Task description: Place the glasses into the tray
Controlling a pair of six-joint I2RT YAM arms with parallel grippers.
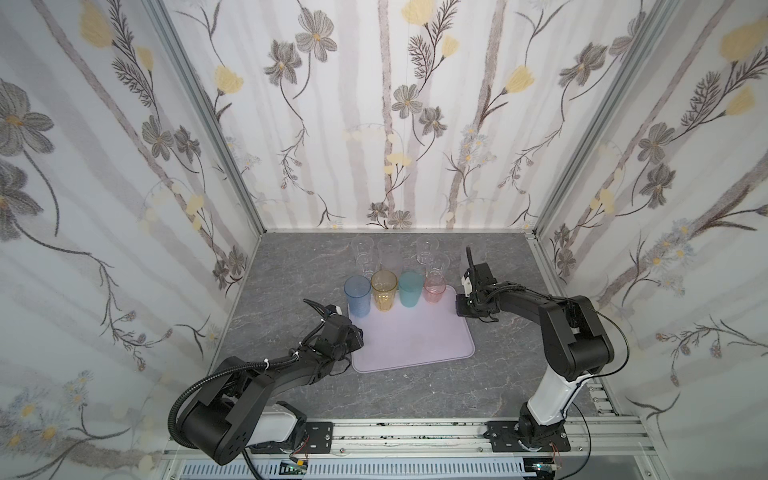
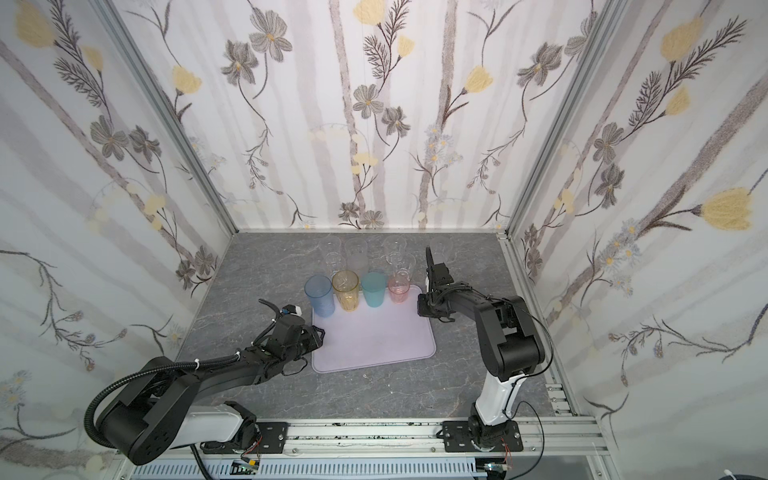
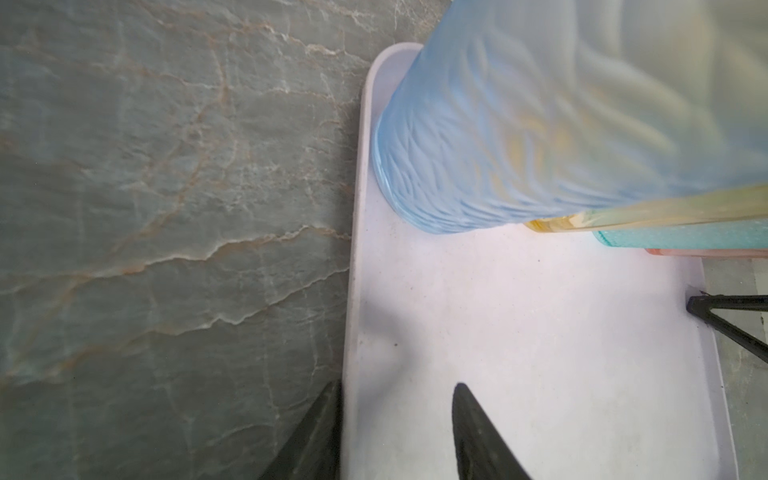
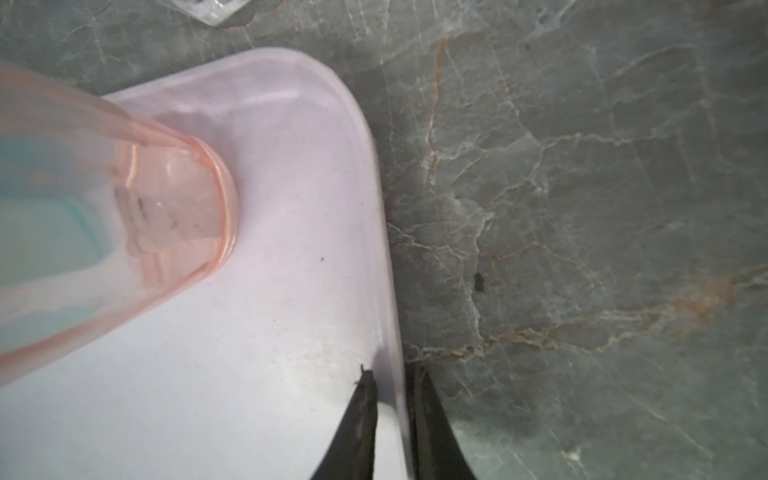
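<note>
Four upright in row along tray (image 1: 415,332) far edge, inside rim: blue glass (image 1: 357,297), amber glass (image 1: 384,291), teal glass (image 1: 410,289), pink glass (image 1: 435,289), left to right in both top views. Behind them, clear glasses (image 1: 424,249) stand on grey marble table (image 1: 291,270), off tray. At tray's left rim, left gripper (image 3: 397,386): jaws partly open, straddling rim, one finger on table side against rim, other over tray floor, nothing gripped. At right rim near pink glass, right gripper (image 4: 390,370): jaws nearly together, pinching rim.
</note>
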